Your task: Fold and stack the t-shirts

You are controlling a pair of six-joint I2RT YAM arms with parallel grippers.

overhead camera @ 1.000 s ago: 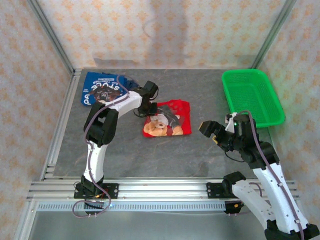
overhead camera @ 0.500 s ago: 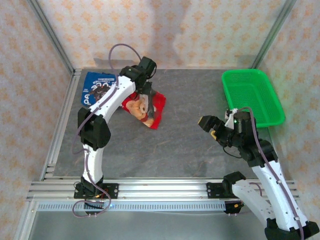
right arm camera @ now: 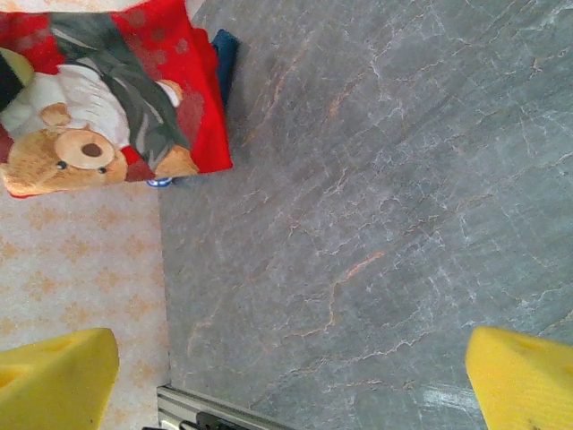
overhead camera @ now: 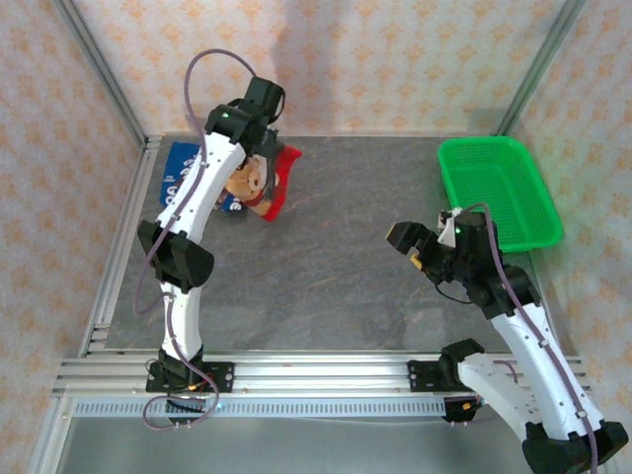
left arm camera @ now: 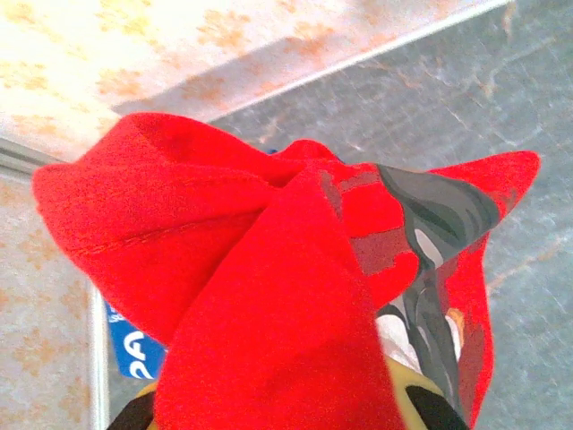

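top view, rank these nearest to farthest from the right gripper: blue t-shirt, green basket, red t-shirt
Measured from the right gripper in the top view:
1. green basket, just beyond it at the table's far right.
2. red t-shirt, across the table, lifted at the far left.
3. blue t-shirt, lying in the far left corner, behind the red one.

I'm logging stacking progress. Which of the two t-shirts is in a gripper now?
The red teddy-bear t-shirt: the left gripper holds it bunched, off the table, while the blue t-shirt lies on the table.
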